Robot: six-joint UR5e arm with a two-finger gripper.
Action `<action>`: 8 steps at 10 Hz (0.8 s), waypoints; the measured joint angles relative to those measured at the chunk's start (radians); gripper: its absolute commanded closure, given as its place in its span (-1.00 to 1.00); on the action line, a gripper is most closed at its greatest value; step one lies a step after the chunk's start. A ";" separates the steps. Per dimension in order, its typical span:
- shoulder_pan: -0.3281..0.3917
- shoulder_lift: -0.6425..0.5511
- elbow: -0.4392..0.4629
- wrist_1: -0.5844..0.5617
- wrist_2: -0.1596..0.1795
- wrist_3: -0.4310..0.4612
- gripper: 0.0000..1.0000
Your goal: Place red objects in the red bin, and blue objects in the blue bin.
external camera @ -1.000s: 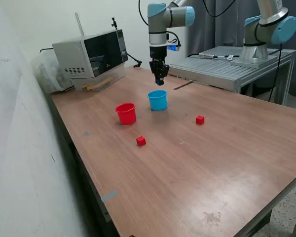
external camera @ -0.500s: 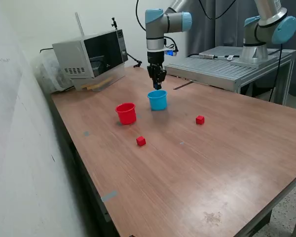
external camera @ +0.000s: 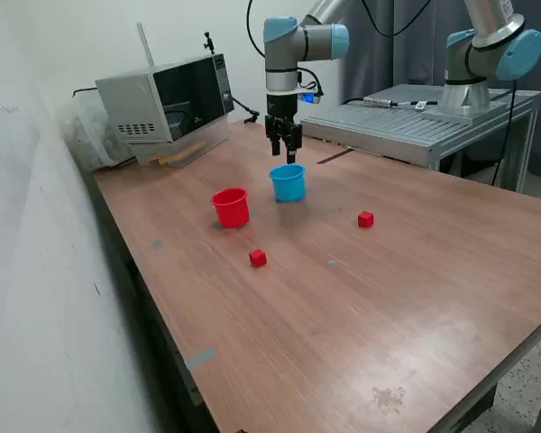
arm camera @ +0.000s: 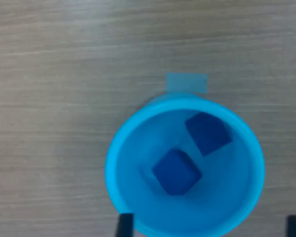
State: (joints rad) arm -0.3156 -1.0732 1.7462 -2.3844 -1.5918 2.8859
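- Blue cup: upright on the wooden table, directly under the tool; the wrist view looks straight down into it.
- Dark blue cubes: two lie inside the blue cup, one near the middle of its floor, the other against the wall, corners almost meeting.
- Pale blue tape patch: on the table, just beside the cup's rim.
- Tool: hangs above the blue cup with nothing between its fingers; in the wrist view the two dark fingertips stand wide apart, either side of the cup.
- Red cup: upright, just beside the blue cup toward the exterior view's left.
- Red cubes: one on the table nearer the camera than the red cup; the other well off toward the exterior view's right.
- Microwave: at the table's far corner.
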 measured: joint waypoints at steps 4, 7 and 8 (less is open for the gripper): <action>0.007 -0.026 0.011 0.006 -0.004 -0.011 -1.00; 0.094 -0.150 0.066 0.072 -0.004 -0.051 -1.00; 0.137 -0.201 0.091 0.096 -0.004 -0.059 -1.00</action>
State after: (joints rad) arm -0.1787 -1.2744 1.8370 -2.2886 -1.5957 2.8270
